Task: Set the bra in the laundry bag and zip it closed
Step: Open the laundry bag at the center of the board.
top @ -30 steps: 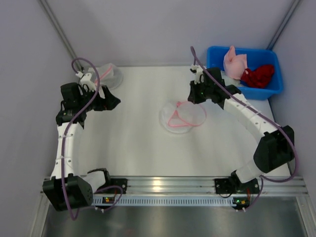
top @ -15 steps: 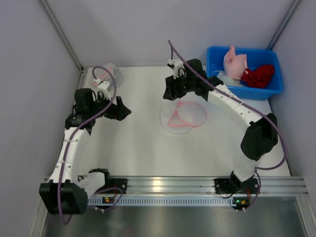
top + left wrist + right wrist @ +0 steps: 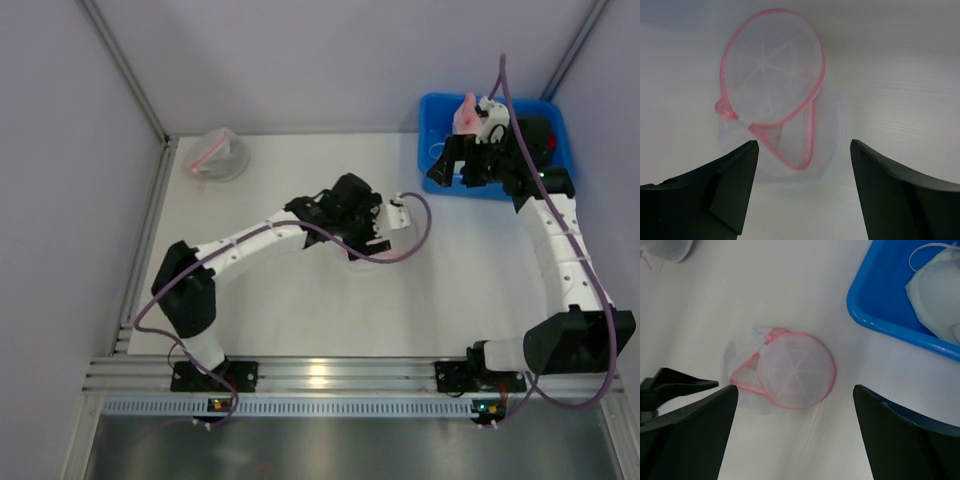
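Left pincer (image 3: pixel 804 145), jaws apart, hangs over the mid-tabletop laundry bag (image 3: pixel 772 75), seemingly to steady it, while the right pincer (image 3: pixel 795 390), spread wide, hovers at the far-right corner bin (image 3: pixel 430 118), likely for a bra (image 3: pixel 466 120).

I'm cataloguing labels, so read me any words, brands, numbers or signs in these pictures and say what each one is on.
No readable text in any view.
The laundry bag shows only plain mesh and pink trim, with no label visible.
The blue bin shows no print or sticker.
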You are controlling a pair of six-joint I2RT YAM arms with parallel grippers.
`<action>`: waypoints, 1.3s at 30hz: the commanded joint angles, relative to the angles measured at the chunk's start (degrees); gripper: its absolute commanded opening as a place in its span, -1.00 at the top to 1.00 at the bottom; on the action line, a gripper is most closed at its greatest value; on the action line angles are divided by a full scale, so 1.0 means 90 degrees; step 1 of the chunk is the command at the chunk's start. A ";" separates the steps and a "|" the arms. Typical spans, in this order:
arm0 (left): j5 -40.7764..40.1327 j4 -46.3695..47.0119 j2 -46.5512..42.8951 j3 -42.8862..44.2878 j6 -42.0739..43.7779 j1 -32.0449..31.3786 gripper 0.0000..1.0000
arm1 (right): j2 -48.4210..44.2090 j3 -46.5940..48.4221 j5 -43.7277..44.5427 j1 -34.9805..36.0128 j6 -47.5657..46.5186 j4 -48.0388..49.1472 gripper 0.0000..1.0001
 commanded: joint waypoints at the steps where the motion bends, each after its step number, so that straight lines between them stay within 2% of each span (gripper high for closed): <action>1: -0.1410 0.0018 0.0695 0.0925 0.0869 -0.0675 -0.58 | -0.0269 -0.0221 -0.0113 -0.0558 -0.0114 -0.0552 -0.99; 5: -0.1979 0.0019 0.1819 0.1872 0.0811 -0.1222 -0.54 | -0.0339 -0.0339 -0.0230 -0.1273 -0.0007 -0.0796 -0.99; 10: -0.2117 0.0028 0.2658 0.2411 0.0751 -0.1360 -0.50 | -0.0455 -0.0563 -0.0571 -0.1849 0.0208 -0.0719 -0.99; 21: -0.2048 0.0038 0.3577 0.2929 0.0860 -0.1370 -0.38 | -0.0495 -0.0876 -0.0796 -0.2055 0.0238 -0.0728 -0.99; 27: -0.2419 0.0038 0.4212 0.3222 0.0928 -0.1370 -0.25 | -0.0436 -0.0954 -0.0933 -0.2221 0.0257 -0.0845 -0.99; 29: -0.2478 0.0028 0.4378 0.3310 0.0908 -0.1350 -0.14 | -0.0475 -0.0964 -0.0943 -0.2270 0.0219 -0.0865 -0.99; 30: -0.2488 0.0028 0.4437 0.3358 0.0908 -0.1350 0.01 | -0.0495 -0.0983 -0.0943 -0.2280 0.0228 -0.0855 -0.99; 32: -0.2517 0.0028 0.4447 0.3427 0.0869 -0.1350 0.15 | -0.0505 -0.1013 -0.1001 -0.2309 0.0267 -0.0836 -0.99; 33: -0.2527 0.0019 0.4437 0.3437 0.0869 -0.1350 0.33 | -0.0495 -0.1013 -0.1060 -0.2309 0.0296 -0.0845 -0.99; 35: -0.2546 0.0019 0.4321 0.3359 0.0869 -0.1350 0.52 | -0.0495 -0.1042 -0.1109 -0.2319 0.0345 -0.0816 -0.99; 36: -0.2537 0.0019 0.4185 0.3301 0.0850 -0.1350 0.77 | -0.0495 -0.1052 -0.1148 -0.2319 0.0355 -0.0787 -0.99; 37: -0.2546 0.0019 0.4106 0.3233 0.0801 -0.1350 0.93 | -0.0495 -0.1052 -0.1177 -0.2329 0.0374 -0.0777 -0.99; 39: -0.2517 0.0028 0.3834 0.3193 0.0548 -0.1350 1.00 | -0.0504 -0.1062 -0.1216 -0.2319 0.0394 -0.0767 -0.99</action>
